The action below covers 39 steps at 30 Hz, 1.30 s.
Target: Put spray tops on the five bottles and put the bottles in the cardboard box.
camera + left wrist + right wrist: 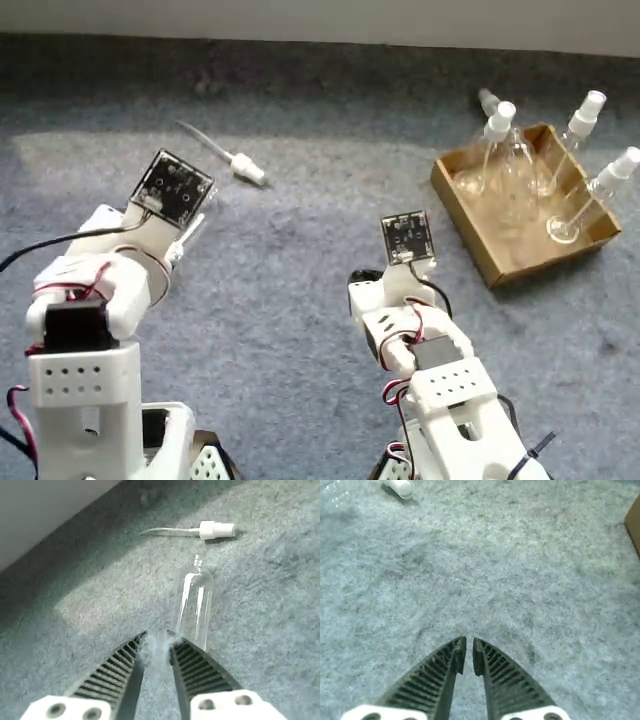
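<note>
Four capped bottles (515,160) in the cardboard box (460,222), table's far-right corner; bare bottle (195,600) and spray top (216,530) far left. Left gripper (156,640) a crack apart, right gripper (468,650) closed, both empty.

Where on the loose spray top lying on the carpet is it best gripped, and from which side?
Probably the white head of the spray top, from above, jaws closing across its short round body. It lies flat on its side on the carpet, and its thin, bent tube offers little to pinch and must stay free to enter the bottle.
</note>
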Each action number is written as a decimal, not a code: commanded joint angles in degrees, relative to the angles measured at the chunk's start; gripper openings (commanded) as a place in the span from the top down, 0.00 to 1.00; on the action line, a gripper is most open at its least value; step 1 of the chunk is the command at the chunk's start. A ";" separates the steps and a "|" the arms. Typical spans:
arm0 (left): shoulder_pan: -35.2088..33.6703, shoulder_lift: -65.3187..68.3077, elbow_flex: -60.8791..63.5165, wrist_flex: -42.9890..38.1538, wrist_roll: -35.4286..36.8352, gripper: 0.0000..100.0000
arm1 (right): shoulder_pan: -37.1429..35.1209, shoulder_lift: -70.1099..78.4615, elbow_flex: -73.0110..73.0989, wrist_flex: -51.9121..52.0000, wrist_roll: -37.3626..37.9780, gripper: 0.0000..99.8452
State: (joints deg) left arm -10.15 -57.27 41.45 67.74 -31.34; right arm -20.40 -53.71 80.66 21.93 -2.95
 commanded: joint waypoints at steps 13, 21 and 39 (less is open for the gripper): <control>1.10 26.59 -11.74 -0.35 -6.07 0.83 | -0.48 -1.36 -0.22 -1.19 -0.26 1.00; 1.10 36.44 -19.30 -0.35 -6.07 0.75 | -0.48 -1.36 -0.13 -1.19 -0.26 1.00; 0.66 72.13 -43.56 -0.35 -6.07 0.76 | -0.48 -1.36 -0.13 -1.19 -0.26 1.00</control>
State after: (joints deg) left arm -10.07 10.95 4.79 68.26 -36.97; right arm -20.40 -53.71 80.66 21.93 -3.03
